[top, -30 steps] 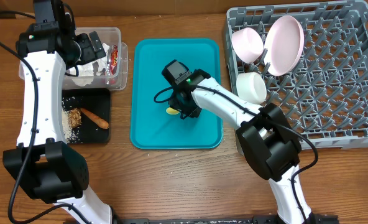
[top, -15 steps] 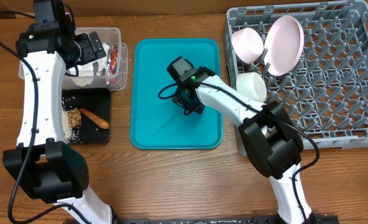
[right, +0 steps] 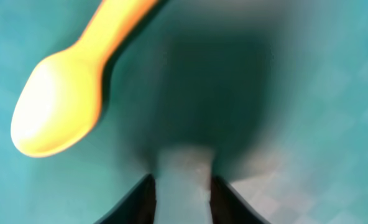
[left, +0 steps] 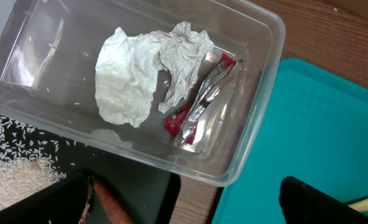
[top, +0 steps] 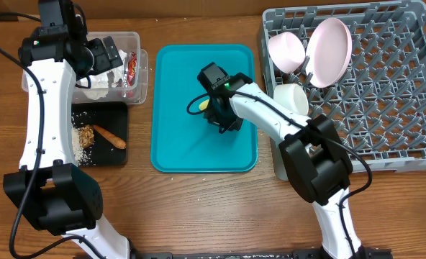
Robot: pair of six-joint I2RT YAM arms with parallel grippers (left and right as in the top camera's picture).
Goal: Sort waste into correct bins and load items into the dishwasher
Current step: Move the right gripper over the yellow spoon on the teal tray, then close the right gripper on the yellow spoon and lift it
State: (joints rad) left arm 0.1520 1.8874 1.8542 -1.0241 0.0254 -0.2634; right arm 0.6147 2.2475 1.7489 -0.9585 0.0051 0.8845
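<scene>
Overhead: right gripper (top: 216,113) above teal tray (top: 175,147), yellow spoon (top: 204,105) alongside, grip unclear; left gripper (top: 112,53) beyond tray's left edge, spread wide, empty.

Teal tray (top: 170,144) on wooden table (top: 198,208)

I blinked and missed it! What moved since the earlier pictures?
The right claw slid a little toward the teal tray's far edge, and the yellow spoon went along; whether it's gripped is unclear. The left arm, clear tub, black tray and racked dishes stayed put.

One spoon (right: 56,109), one plate (top: 329,50), one bowl (top: 286,50), one cup (top: 291,101), one napkin (left: 134,74), one wrapper (left: 199,106).
</scene>
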